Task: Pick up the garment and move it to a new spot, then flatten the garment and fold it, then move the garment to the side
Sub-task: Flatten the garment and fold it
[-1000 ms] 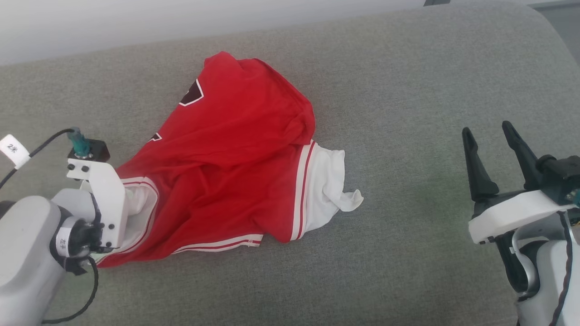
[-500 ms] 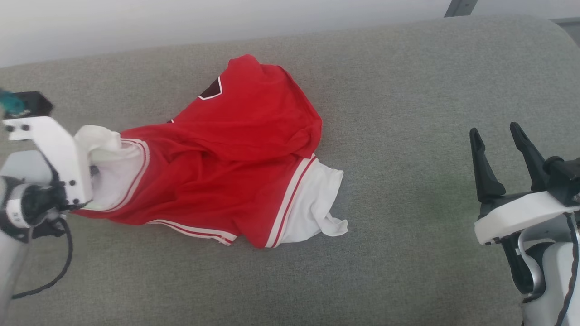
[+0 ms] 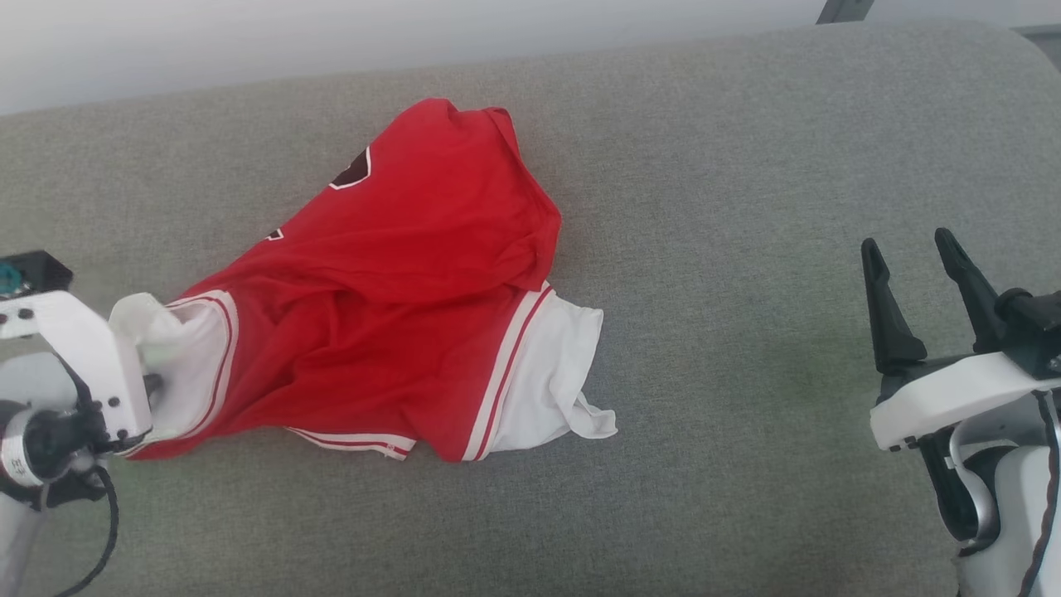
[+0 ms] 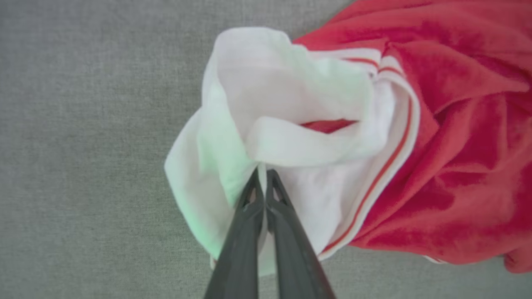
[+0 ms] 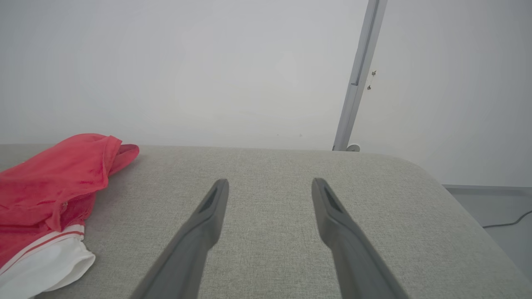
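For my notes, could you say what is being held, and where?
Left gripper pinches the red thin-fabric T-shirt by its white sleeve; right gripper holds nothing.

The garment (image 3: 398, 274) was bright red, its sleeve (image 4: 291, 95) in the dark left claw (image 4: 262, 172) white (red-and-white striped trim); the desk (image 3: 746, 166) grey.

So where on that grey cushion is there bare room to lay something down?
The widest bare patch of grey woven cushion lies between the crumpled red T-shirt with white sleeves and the open right jaws. Left is crowded: the shut left jaws pinch a sleeve.
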Robot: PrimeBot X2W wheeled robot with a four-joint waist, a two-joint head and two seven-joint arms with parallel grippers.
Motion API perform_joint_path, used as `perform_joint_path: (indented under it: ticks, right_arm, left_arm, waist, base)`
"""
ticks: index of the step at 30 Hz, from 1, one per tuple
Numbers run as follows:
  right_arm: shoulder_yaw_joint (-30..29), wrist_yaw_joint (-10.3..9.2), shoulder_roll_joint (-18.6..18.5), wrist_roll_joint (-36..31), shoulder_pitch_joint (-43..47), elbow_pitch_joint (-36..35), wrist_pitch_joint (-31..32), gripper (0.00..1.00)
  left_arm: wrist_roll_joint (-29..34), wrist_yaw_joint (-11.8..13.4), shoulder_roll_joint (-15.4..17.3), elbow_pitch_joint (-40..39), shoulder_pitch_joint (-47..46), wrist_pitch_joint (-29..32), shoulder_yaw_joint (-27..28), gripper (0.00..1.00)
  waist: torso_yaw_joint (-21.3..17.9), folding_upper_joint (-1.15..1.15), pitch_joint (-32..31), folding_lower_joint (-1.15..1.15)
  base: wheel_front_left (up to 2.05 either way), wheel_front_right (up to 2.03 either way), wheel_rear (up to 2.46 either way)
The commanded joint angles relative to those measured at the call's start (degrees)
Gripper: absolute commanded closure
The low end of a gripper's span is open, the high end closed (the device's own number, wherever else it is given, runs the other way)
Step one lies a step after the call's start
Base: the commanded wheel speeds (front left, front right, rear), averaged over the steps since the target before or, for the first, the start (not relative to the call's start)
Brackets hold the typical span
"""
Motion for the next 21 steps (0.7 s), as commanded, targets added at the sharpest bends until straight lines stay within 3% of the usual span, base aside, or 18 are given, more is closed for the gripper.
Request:
perform_joint_path:
  ticks: [1, 3, 4, 5, 14, 21]
  right_arm:
    - [0.2, -0.02, -0.1, 0.2, -0.3, 0.0, 0.0, 0.0]
    - [0.2, -0.02, -0.2, 0.2, -0.5, 0.0, -0.1, 0.0]
    - [0.2, -0.02, -0.2, 0.2, -0.5, 0.0, -0.1, 0.0]
    - [0.2, -0.02, -0.2, 0.2, -0.5, 0.1, -0.1, 0.0]
    - [0.6, -0.02, -0.1, 0.1, 0.8, -0.4, 0.5, 0.0]
    - [2.1, -0.02, -0.6, 0.8, 1.7, -0.4, 1.6, 0.0]
  left_arm:
    - [0.3, -0.4, 0.0, 0.4, 0.2, -0.4, 0.0, 0.83]
    - [0.4, -0.9, -0.4, 1.6, -0.6, -0.9, -0.2, 0.62]
    - [0.8, -1.1, -0.4, 2.0, -1.0, -1.4, -0.3, 0.11]
    - [0.9, -1.3, -0.5, 2.3, -1.4, -1.5, -0.5, 0.0]
    - [2.5, -3.2, -0.1, -0.8, -3.4, -6.0, -0.1, 0.0]
    - [6.2, -5.5, 0.4, -7.0, -0.7, -16.9, 0.6, 0.0]
  waist:
    - [0.0, 0.0, 0.0, 0.0]
    - [-0.1, 0.0, 0.1, 0.0]
    - [-0.1, 0.0, 0.1, 0.0]
    - [-0.1, 0.0, 0.1, 0.0]
    - [0.5, 0.0, -0.4, 0.0]
    - [2.0, 0.0, -1.4, 0.0]
  base:
    - [0.0, 0.0, 0.0]
    - [0.0, 0.0, 0.0]
    - [0.0, 0.0, 0.0]
    - [0.0, 0.0, 0.0]
    - [0.0, 0.0, 0.0]
    - [0.0, 0.0, 0.0]
